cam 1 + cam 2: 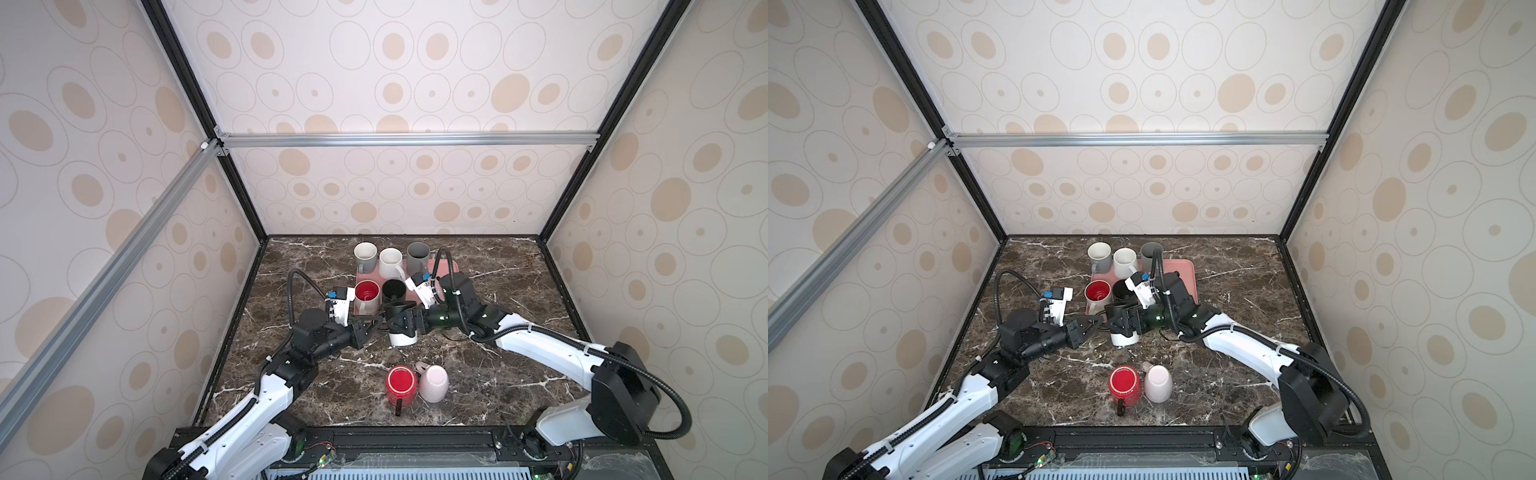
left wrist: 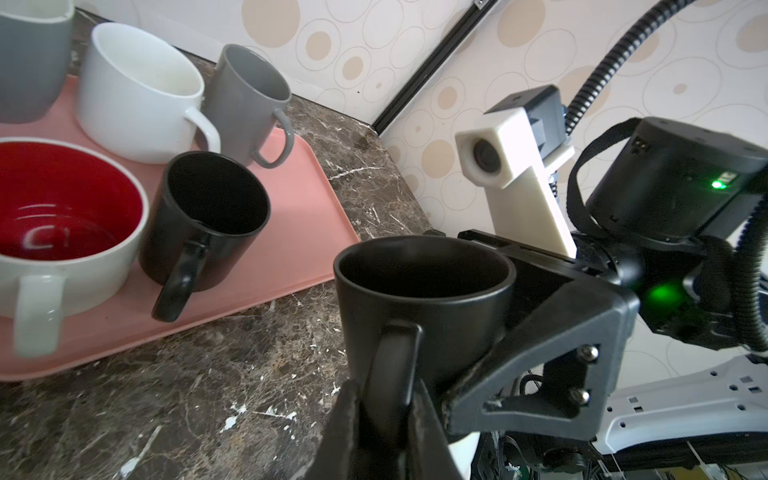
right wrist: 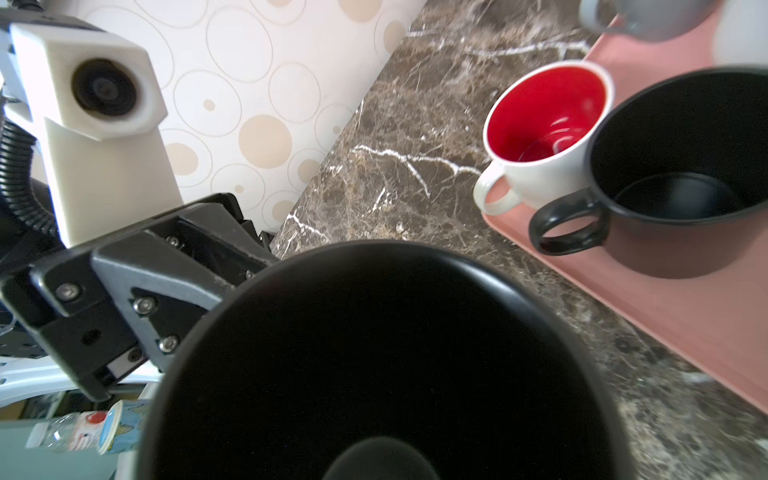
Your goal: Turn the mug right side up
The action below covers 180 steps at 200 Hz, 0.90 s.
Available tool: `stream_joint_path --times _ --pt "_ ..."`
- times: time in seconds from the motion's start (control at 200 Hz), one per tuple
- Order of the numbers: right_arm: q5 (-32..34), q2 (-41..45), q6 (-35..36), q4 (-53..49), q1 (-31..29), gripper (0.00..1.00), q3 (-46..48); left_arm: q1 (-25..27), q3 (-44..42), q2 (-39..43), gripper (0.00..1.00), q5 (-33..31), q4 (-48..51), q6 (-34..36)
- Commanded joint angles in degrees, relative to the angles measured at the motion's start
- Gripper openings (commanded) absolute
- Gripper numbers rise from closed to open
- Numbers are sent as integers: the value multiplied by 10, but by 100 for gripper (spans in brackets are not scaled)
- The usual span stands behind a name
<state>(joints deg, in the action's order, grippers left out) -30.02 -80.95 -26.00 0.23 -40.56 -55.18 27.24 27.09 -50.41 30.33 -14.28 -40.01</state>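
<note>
Black mug (image 3: 374,353) (upright): left end effector (image 2: 386,401) pinches handle (image 2: 395,357), right end effector (image 1: 398,318) clasps body.

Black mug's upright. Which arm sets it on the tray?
Left, probably: left gripper is shut on the black mug by its handle, beside the pink tray; right gripper merely straddles its body.

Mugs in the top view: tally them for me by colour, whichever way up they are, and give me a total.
black glazed mug: 2
plain white ceramic mug: 1
white mug with red inside: 1
grey ceramic mug: 2
red glazed mug: 1
pale pink mug: 1
Total: 8 mugs
</note>
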Motion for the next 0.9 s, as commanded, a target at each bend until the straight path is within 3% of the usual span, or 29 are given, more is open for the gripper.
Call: stream_joint_path --times 0.0,0.115,0.195,0.425,0.62,0.895 --pt "66 59 20 20 18 91 8 8 25 -5 0 -50 -38 23" --pt "92 90 36 11 20 100 19 27 33 -18 0 -62 -64 26" --pt "97 97 39 -2 21 99 19 33 40 -28 0 -64 -81 26" --pt "215 152 37 -15 25 99 53 59 60 -49 0 -109 -127 53" --pt "340 221 38 -26 28 99 86 137 94 -98 0 -229 -182 132" --pt "486 333 42 -47 32 99 123 204 101 -211 0 -356 -362 231"
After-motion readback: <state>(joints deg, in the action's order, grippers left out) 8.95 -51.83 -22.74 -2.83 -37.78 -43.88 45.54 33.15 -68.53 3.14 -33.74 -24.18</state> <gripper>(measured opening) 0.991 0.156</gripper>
